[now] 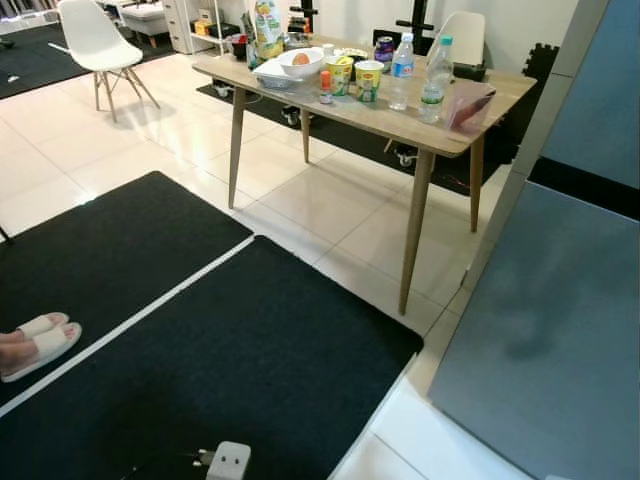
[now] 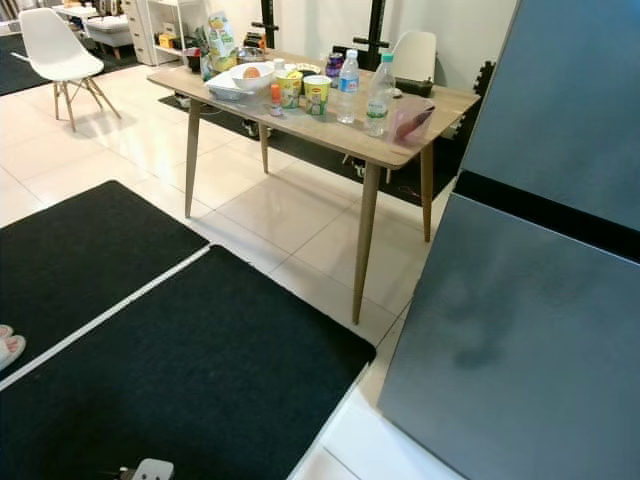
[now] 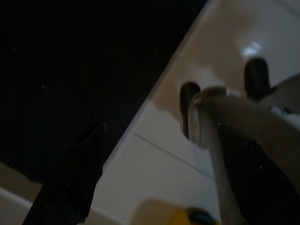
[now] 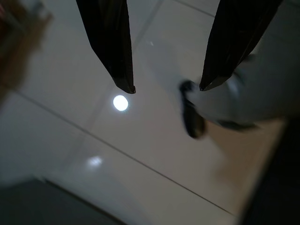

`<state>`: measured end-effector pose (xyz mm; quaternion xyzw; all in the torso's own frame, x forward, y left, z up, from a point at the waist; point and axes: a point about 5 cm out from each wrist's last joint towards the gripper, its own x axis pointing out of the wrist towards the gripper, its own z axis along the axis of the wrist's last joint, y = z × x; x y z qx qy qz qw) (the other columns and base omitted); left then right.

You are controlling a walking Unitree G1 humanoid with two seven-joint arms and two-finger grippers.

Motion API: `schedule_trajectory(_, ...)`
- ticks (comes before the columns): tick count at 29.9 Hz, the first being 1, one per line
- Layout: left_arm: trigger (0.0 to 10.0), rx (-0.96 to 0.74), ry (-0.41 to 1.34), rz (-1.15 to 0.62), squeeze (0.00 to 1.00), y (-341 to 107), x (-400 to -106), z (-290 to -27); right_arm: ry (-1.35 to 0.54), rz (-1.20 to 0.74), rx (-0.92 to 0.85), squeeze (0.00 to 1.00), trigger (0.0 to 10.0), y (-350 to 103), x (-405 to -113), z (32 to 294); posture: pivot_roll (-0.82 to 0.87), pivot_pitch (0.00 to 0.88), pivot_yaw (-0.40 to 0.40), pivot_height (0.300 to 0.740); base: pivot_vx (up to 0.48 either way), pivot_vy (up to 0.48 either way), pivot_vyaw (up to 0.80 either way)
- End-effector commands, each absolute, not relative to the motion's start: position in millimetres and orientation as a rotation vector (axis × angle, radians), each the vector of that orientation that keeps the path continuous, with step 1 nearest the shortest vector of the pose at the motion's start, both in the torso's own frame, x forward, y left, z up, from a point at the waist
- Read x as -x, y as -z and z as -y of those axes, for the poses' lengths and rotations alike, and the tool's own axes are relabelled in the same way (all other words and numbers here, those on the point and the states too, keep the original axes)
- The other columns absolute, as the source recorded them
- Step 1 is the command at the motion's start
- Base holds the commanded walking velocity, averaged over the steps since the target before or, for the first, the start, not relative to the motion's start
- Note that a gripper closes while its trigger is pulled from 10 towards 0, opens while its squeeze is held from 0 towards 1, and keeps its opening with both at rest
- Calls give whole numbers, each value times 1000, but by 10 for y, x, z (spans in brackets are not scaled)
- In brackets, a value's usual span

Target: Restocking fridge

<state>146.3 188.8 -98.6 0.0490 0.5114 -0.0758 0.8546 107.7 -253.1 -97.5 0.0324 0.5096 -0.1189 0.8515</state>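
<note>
- Ahead, a wooden table [image 1: 470,135] carried bottles [image 1: 435,80] and cups [image 1: 368,80] beside the grey fridge [image 2: 540,330].
- Right gripper [image 4: 166,89] hung wide apart above floor tiles [image 4: 93,140].
- Left gripper [image 3: 154,187], dim and blurred, seemed open.

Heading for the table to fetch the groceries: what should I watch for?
A black mat lies just ahead, so a foot may catch it. The pink glass stands at the table corner nearest the fridge, easy to knock off. A person's slippered foot rests on the left mat.
</note>
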Motion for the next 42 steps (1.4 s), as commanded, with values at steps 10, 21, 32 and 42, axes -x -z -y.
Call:
schedule_trajectory(10,10000,-92,147,-1086,0,993,-1477,-1834,177,-1058,-35,0,10000,929,-1269,2497,-63,0,-28,740,0,0,755)
schedule_trajectory(21,10000,-130,157,-1137,0,1041,-1330,-1884,125,-1066,-5,0,10000,930,-1307,2451,-65,0,-22,740,0,0,756)
schedule_trajectory(32,10000,-118,159,-1121,0,1028,-1381,-1846,150,-1089,25,0,10000,960,-1224,2449,-68,0,-18,740,0,0,552)
schedule_trajectory(42,10000,-94,155,-1134,0,1031,-1372,-1852,149,-1101,43,0,10000,972,-1200,2438,-67,0,-15,740,0,0,0)
